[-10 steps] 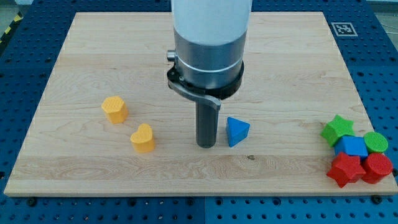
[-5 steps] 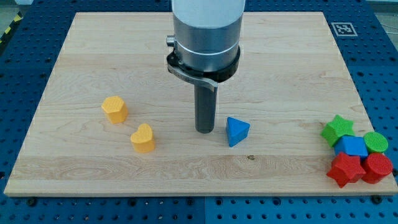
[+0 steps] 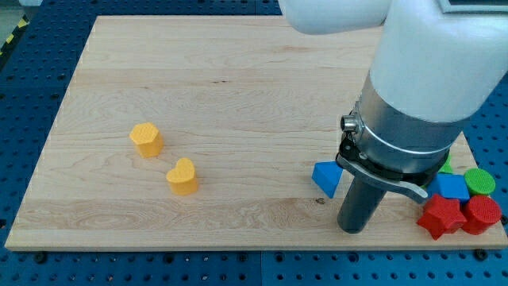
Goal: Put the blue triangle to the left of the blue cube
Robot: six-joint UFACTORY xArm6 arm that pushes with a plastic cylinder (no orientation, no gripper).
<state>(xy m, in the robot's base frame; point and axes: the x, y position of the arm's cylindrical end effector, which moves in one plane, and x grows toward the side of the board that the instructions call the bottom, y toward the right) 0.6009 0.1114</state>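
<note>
The blue triangle (image 3: 327, 178) lies on the wooden board right of centre, near the view's bottom. My tip (image 3: 352, 229) rests on the board just right of and below the triangle, close to it. The blue cube (image 3: 452, 187) sits at the view's right edge, partly hidden behind the arm's body, with other blocks packed around it. The triangle is well left of the cube, with my rod between them.
A green cylinder (image 3: 480, 180) and two red blocks (image 3: 441, 218) (image 3: 482, 214) crowd the blue cube; a green block is mostly hidden behind the arm. Two orange blocks (image 3: 147, 139) (image 3: 182, 176) lie at the view's left. The board's bottom edge (image 3: 238, 249) is close below my tip.
My tip moved from left of the blue triangle to its lower right. The triangle shifted a little rightward and turned. The arm now hides the green star.
</note>
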